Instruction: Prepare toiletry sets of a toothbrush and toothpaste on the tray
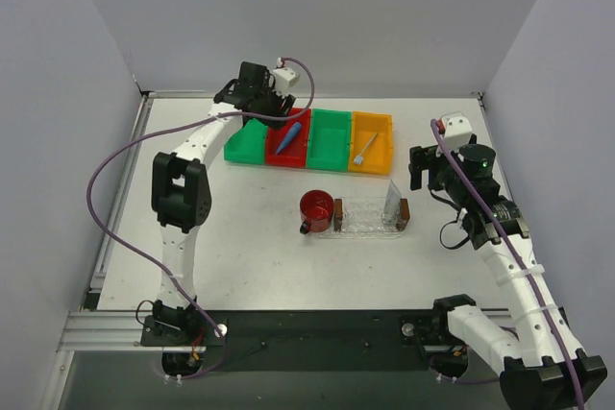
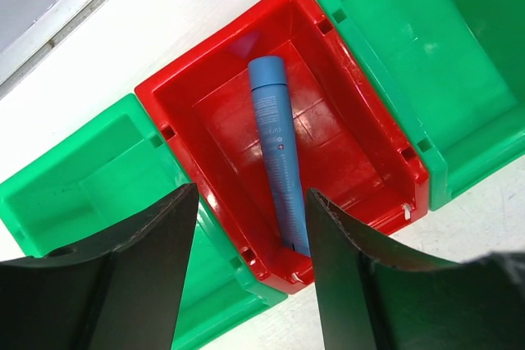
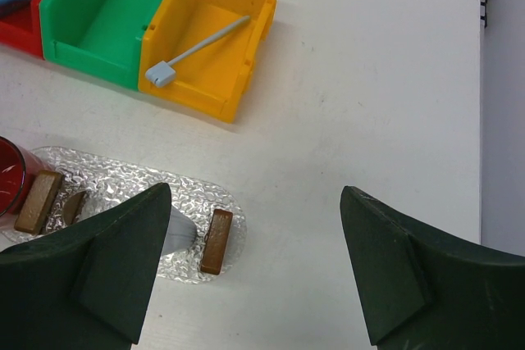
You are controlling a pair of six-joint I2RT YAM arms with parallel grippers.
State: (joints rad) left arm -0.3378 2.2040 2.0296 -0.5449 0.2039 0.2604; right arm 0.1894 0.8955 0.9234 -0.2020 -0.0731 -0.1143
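Observation:
The bright blue toothpaste tube (image 2: 275, 161) lies lengthwise in the red bin (image 2: 353, 133); it also shows in the top view (image 1: 288, 138). My left gripper (image 2: 250, 239) hovers open above that bin's near end, empty; in the top view it is over the bins' left end (image 1: 259, 110). The white toothbrush (image 3: 197, 43) lies in the yellow bin (image 3: 246, 14). A pale toothpaste tube (image 1: 392, 197) leans in the clear tray (image 1: 370, 220), by its right wooden block (image 3: 216, 241). My right gripper (image 3: 254, 264) is open and empty, above the table right of the tray.
A red cup (image 1: 315, 208) stands at the tray's left end, on the bubbly oval mat (image 3: 123, 178). Two green bins (image 1: 330, 136) flank the red one. Bare white table lies right of the tray and in front of it.

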